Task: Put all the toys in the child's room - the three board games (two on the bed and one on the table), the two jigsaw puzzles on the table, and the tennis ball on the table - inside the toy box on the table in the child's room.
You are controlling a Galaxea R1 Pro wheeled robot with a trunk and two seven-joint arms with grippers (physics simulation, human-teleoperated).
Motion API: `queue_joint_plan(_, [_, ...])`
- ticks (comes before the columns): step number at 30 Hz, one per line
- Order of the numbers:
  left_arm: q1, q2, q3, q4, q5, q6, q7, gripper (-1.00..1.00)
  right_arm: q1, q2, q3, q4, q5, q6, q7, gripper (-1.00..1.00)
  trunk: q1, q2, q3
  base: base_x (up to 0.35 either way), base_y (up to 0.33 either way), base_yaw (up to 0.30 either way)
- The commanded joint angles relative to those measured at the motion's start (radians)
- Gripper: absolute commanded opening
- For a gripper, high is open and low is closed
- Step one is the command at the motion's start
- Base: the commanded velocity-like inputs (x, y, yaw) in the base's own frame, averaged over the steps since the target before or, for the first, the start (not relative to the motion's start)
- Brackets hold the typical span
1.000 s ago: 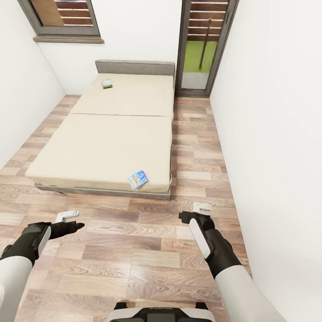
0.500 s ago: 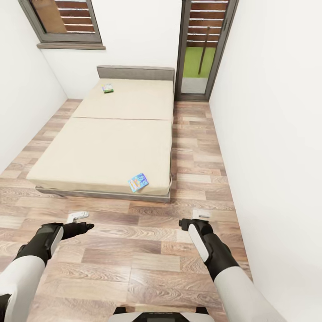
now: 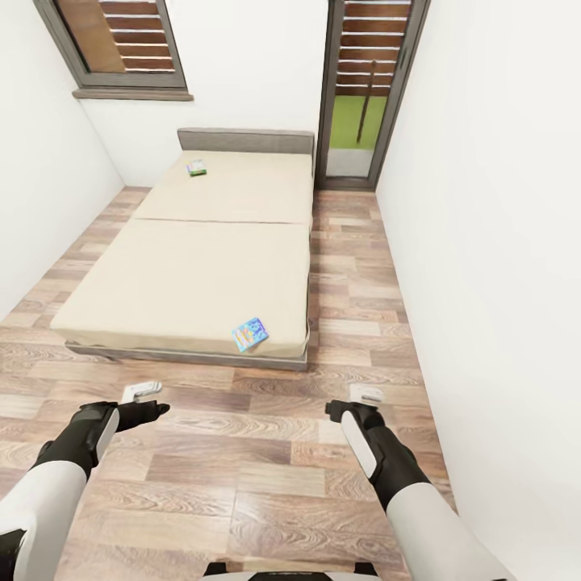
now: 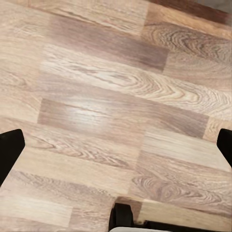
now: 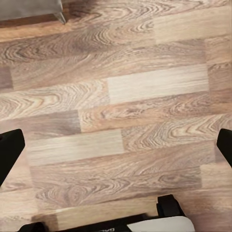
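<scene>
The bed (image 3: 186,274) is lying lengthwise ahead on the wood floor (image 3: 266,476), its headboard at twelve o'clock. Two board games are resting on the mattress: a blue one (image 3: 250,334) near the foot edge, a green one (image 3: 196,168) near the headboard. Both arms are reaching forward, low over the floor. The left gripper (image 3: 142,392) and the right gripper (image 3: 365,394) are holding nothing. In each wrist view the dark fingers (image 4: 10,155) (image 5: 9,151) are standing wide apart over bare planks.

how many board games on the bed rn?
2. One board game lies at the foot end of the bed, close to its right corner nearest the robot. The other board game lies far up by the headboard, left of centre. Nothing looks hidden.
</scene>
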Motion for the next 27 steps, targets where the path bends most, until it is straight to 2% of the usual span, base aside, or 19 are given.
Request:
queue_joint_plan(1, [-0.001,-0.002,0.006,-0.001,-0.01,0.004,-0.008,1.0,-0.001,0.0,-0.002,0.0,-0.008,0.002,-0.009,1.0,0.001,-0.002,0.0,0.0,0.0,0.0])
queue_joint_plan(10, [0.001,-0.015,0.009,0.003,-0.003,-0.021,-0.005,1.0,-0.001,0.0,-0.017,0.003,-0.007,0.0,-0.009,1.0,0.001,-0.002,0.015,0.0,0.0,0.0])
queue_joint_plan(16, [0.001,-0.014,0.01,0.027,-0.002,-0.062,-0.005,1.0,-0.001,0.0,-0.018,0.004,-0.007,0.0,-0.009,1.0,0.001,-0.002,0.025,0.0,0.0,0.0])
queue_joint_plan(27, [0.001,-0.011,0.012,0.038,-0.002,-0.073,-0.007,1.0,-0.001,0.0,-0.018,0.005,-0.002,-0.001,-0.009,1.0,0.001,-0.002,0.043,0.0,0.0,0.0])
